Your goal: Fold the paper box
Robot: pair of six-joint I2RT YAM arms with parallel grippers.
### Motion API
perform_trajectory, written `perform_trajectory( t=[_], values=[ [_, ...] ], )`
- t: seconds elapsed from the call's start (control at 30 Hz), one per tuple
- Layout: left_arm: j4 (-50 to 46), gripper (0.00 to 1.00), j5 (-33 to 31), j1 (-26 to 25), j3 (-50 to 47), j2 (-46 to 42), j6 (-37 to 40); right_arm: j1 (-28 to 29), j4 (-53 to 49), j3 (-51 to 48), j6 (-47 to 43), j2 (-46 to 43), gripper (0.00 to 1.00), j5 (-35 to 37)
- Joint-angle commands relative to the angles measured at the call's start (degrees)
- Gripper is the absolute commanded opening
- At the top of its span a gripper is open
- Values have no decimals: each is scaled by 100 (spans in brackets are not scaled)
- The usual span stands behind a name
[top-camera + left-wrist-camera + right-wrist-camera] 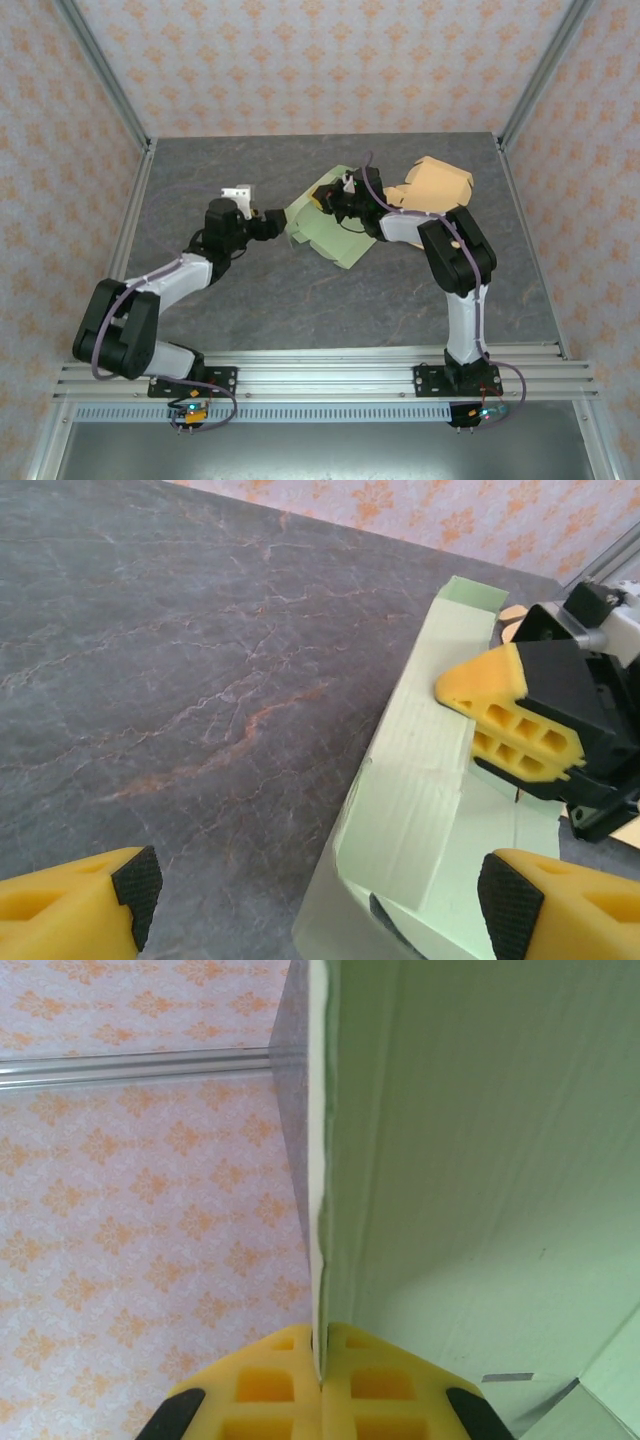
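Patterned walls [320, 60] close in the scene on three sides. They surround a grey, marble-veined tabletop [300, 300]. Aluminium rails [330, 365] run along its near edge and carry both arm bases.

The left arm [150, 290] reaches from the near left corner toward the middle. The right arm [455, 260] rises from the near right and bends left over the same spot.

The green box [325, 235] lies near the centre of the tabletop, a little toward the back, between the two wrists. It is mostly flat, with creased panels. In the left wrist view its long edge [420, 780] runs up the frame with bare tabletop [180, 630] to its left.

A tan box [435, 185] sits behind the right arm, toward the back right and just beside the green one.

The right fingers [322, 200] are clenched on a panel of the green box. In the right wrist view the thin card edge [480, 1160] runs straight down into the seam of the two yellow fingers [270, 1390], with wall [130, 1240] behind. The left wrist view shows them [495, 705] pressed together over the green card.

The left fingers [272, 215] are at the box's left edge, spread wide and grasping nothing. One is over the green card [520, 905] and the other is over bare tabletop.

A small white bracket [237, 192] stands just behind the left wrist.
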Motion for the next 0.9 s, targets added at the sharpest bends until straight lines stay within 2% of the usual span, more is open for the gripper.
perform_trajectory(
  t=[0.0,0.17,0.27,0.4,0.7,0.87],
  values=[
    [-823,86,202,4,529,461,383,-24,165,33,-159,54,0,-98],
    [-1192,86,559,0,991,944,616,-21,124,53,-142,54,0,-125],
    [-1268,82,671,8,1044,1039,700,-19,94,84,-112,71,0,-142],
    [-1306,67,672,6,1007,1056,781,-21,119,103,-76,104,0,-155],
    [-1231,66,699,-56,1336,1601,540,46,411,106,173,203,1,-127],
    [-1077,64,759,-234,1354,1618,356,68,831,51,512,325,1,-108]
  ],
)
